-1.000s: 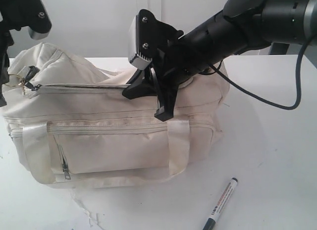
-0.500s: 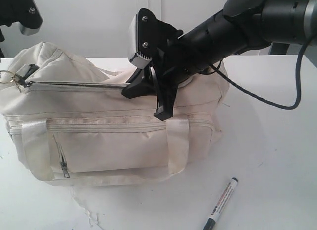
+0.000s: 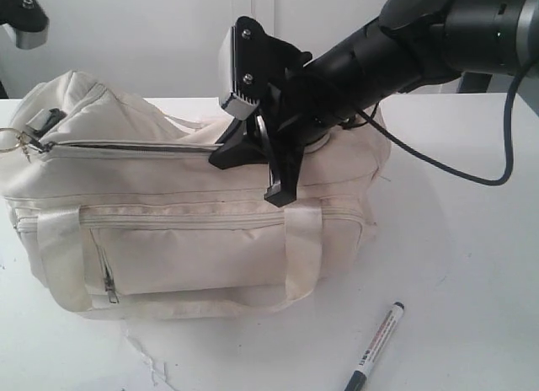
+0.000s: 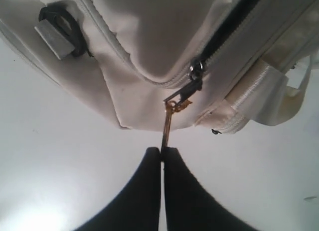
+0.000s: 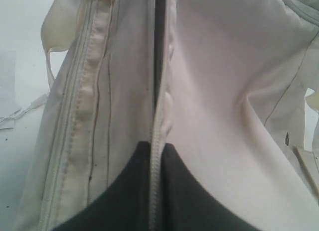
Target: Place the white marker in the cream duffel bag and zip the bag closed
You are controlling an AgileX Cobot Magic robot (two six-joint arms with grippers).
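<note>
Left gripper point(image 4: 161, 149) clamps the zip pull point(image 4: 168, 122), right gripper point(image 5: 157, 144) pinches the cream duffel bag point(image 3: 194, 239) at its top seam. Unzipping step, I reckon. The white marker point(image 3: 376, 347) lies near right.

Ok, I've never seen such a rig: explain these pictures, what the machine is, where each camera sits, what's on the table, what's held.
It is a robot with two arms, each ending in a two-fingered gripper. The wide picture comes from a camera off the arms; the other two from cameras on the wrists. On the white table lie a cream bag and, apart from it, a marker. The left gripper is shut on the gold ring of the bag's zip pull. The right gripper pinches the bag's top at the zip.
</note>
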